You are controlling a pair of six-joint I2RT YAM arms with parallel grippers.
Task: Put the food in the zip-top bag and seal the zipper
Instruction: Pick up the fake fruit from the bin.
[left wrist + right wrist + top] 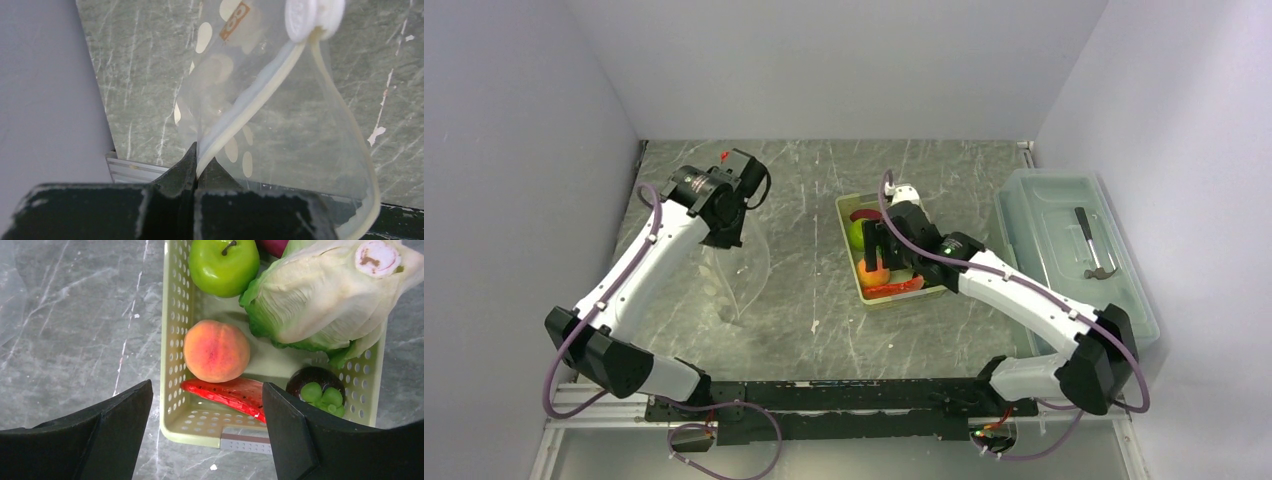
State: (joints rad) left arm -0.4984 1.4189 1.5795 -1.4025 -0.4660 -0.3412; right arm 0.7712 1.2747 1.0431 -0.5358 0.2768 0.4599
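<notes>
I am clamping the left fingers (196,161) on the zipper (250,100) of the zip-top bag (736,275), which is drooping near the tabletop's (814,290) left edge. The right fingers (876,250) are hovering spread over the basket (172,340) mid-tabletop, which is holding the peach (216,351), lettuce (320,295), apple (223,260), red strip (230,392) and a mangosteen (322,394).

A small orange label (235,21) sits on the zip-top bag (215,65), beyond the left tool (200,160) that pinches its zipper (250,102). Its white marks look like "oo" or "8", not surely readable. A grey-brown sticker (245,441) on the basket (172,365) rim, just ahead of the right tool (206,390), bears no legible text.
</notes>
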